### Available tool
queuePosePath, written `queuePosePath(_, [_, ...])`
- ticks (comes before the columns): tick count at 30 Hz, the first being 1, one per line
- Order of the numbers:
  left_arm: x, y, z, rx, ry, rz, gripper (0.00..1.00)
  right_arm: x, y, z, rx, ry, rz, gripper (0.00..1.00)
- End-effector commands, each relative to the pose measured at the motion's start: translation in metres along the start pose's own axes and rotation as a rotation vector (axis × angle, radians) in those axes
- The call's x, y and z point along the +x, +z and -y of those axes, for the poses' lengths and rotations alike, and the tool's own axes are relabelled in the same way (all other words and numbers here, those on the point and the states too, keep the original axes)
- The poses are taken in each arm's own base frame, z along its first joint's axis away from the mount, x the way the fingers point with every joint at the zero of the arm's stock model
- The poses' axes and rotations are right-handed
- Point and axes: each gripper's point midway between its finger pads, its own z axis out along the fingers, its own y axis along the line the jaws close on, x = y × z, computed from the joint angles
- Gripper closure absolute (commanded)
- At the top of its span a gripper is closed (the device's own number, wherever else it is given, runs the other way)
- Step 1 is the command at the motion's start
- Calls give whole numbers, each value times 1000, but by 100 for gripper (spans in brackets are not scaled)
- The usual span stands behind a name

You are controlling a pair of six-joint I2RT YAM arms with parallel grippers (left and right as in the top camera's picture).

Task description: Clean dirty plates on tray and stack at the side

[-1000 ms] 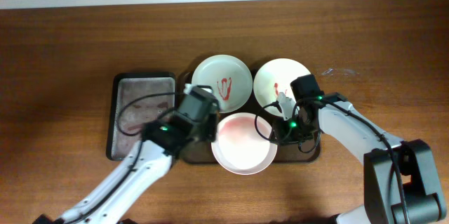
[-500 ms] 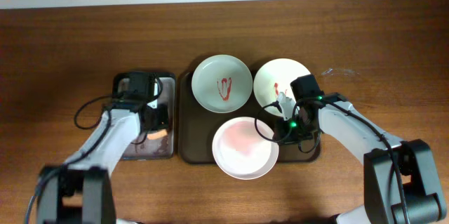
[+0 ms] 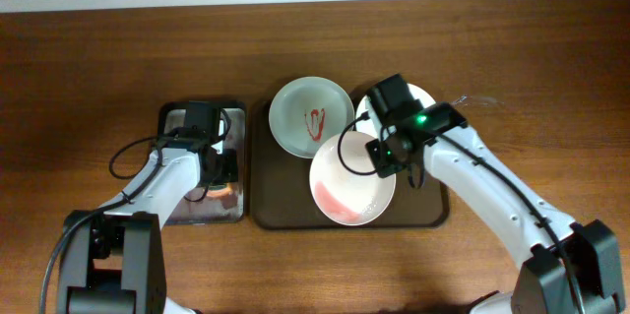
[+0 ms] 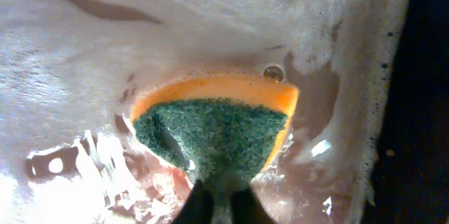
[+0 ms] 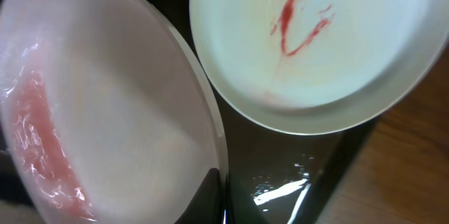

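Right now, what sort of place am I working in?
Probably a lab dishwashing mock-up rather than a kitchen: a wooden table, sauce-streaked plates on a brown tray, and a sponge in a soapy metal tray.

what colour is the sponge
The sponge is orange with a dark green scouring face; best in left wrist view.

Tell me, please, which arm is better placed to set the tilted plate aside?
Right: the right gripper grips the tilted plate; the left gripper holds the sponge in the grey tray.
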Motion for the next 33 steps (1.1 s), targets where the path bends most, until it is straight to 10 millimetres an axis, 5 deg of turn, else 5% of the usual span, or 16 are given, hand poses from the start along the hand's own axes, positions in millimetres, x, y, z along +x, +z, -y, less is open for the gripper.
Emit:
queuePosePath(1, [4, 6, 2, 9, 4, -18, 100, -18, -25, 15, 242, -53, 92, 96])
queuePosePath(13, [1, 6, 2, 12, 3, -6, 100, -65, -114, -11, 655, -204, 378, 96])
queuePosePath(14, [1, 6, 2, 12, 3, -6, 95, -65, -119, -11, 687, -209, 391, 96])
queuePosePath(15, [1, 6, 2, 11, 3, -5, 63, -66, -122, -14, 702, -218, 403, 96])
queuePosePath(18, [0, 6, 2, 12, 3, -2, 51, -65, -123, -19, 695, -207, 420, 96])
queuePosePath(20, [-4, 6, 3, 14, 2, 12, 53, -65, -123, -14, 668, -87, 452, 96])
queuePosePath(22, [-9, 6, 4, 17, 1, 32, 74, -64, -117, -9, 592, -2, 445, 96])
queuePosePath(23, [-10, 5, 4, 19, 1, 38, 94, -63, -115, -2, 553, 47, 437, 96])
queuePosePath(24, [-11, 5, 4, 19, 1, 41, 100, -62, -116, 12, 506, 119, 430, 96])
queuePosePath(29, [-14, 2, 4, 20, 0, 55, 100, -44, -132, 96, 309, 441, 413, 96])
queuePosePath(33, [-21, -6, 5, 26, -1, 87, 100, -8, -115, 171, 192, 714, 323, 96])
